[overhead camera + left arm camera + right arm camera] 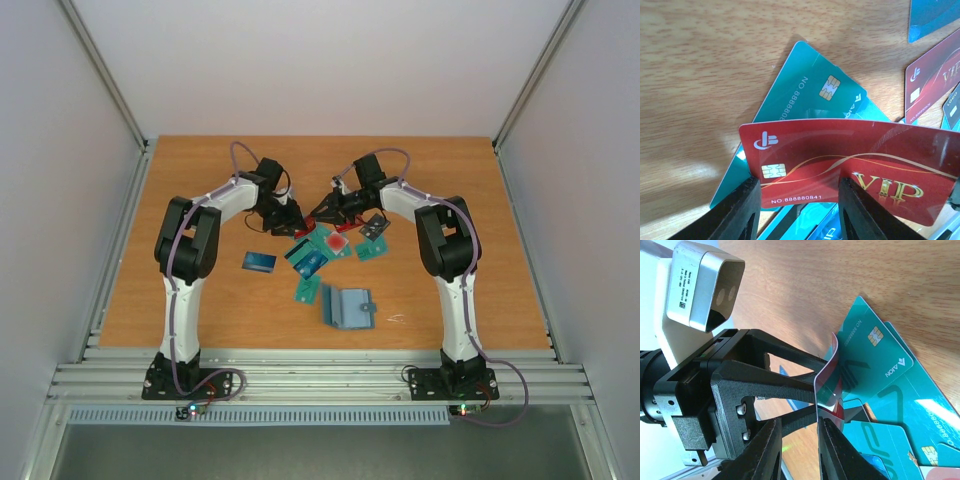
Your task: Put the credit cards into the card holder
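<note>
Above the teal cards (810, 95), left tool (800, 202) clamps a red card (860, 165); right tool's (797, 440) state unclear.

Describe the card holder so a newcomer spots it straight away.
On the wooden table, find the scatter of cards between the left arm and the right arm. The card holder lies at that scatter's near edge, towards the arm bases. It is grey-blue, lying open, and clearly larger than any card.
</note>
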